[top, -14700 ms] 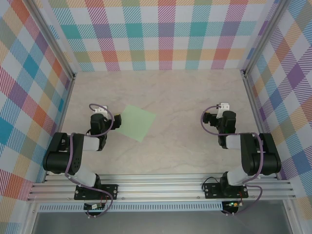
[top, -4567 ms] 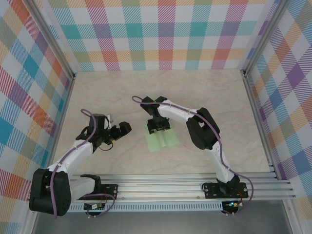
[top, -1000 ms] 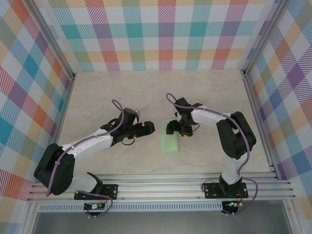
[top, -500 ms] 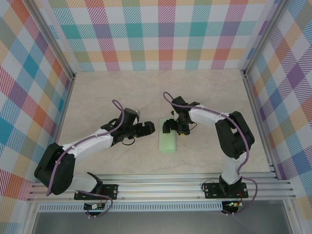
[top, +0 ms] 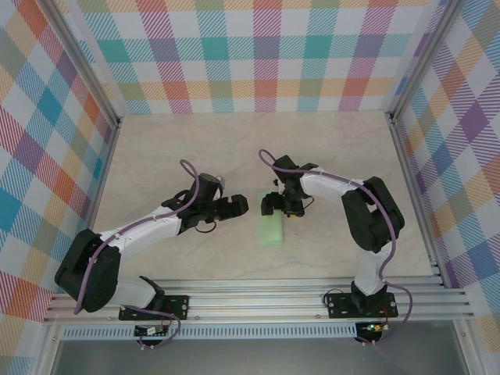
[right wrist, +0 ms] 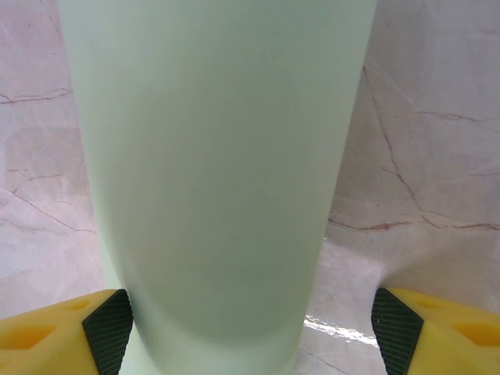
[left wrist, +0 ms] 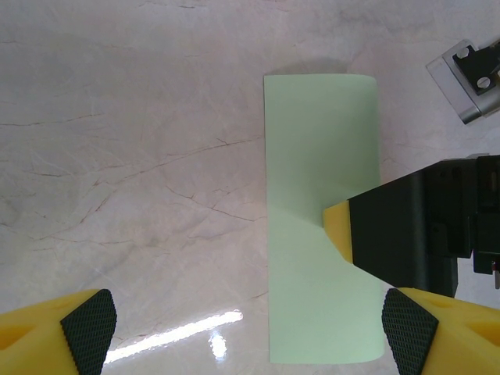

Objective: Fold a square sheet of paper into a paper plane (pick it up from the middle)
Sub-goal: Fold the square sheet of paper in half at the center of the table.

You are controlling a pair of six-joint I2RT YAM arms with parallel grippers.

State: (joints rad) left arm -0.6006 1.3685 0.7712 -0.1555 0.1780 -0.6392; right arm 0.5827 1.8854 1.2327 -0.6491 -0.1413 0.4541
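Note:
The pale mint-green square sheet of paper (top: pixel 270 231) lies folded over into a long narrow strip near the table's middle. Its upper layer bulges, and the fold is rounded rather than pressed flat. My right gripper (top: pixel 279 205) is open at the strip's far end. In the right wrist view the paper (right wrist: pixel 219 156) swells up between the spread fingertips of that gripper (right wrist: pixel 254 328). In the left wrist view one right finger (left wrist: pixel 340 225) rests on the paper (left wrist: pixel 320 148) at its right edge. My left gripper (top: pixel 238 205) is open just left of the strip. Its jaws (left wrist: pixel 250 344) hold nothing.
The marble-patterned tabletop (top: pixel 172 148) is walled by plaid panels (top: pixel 258 55) at the back and both sides. An aluminium rail (top: pixel 258 301) carries the arm bases along the near edge. Both forearms reach inward and meet around the paper.
My right gripper has moved far left to the strip's far end, and the paper has been folded into a strip. The left arm has stretched inward toward the paper.

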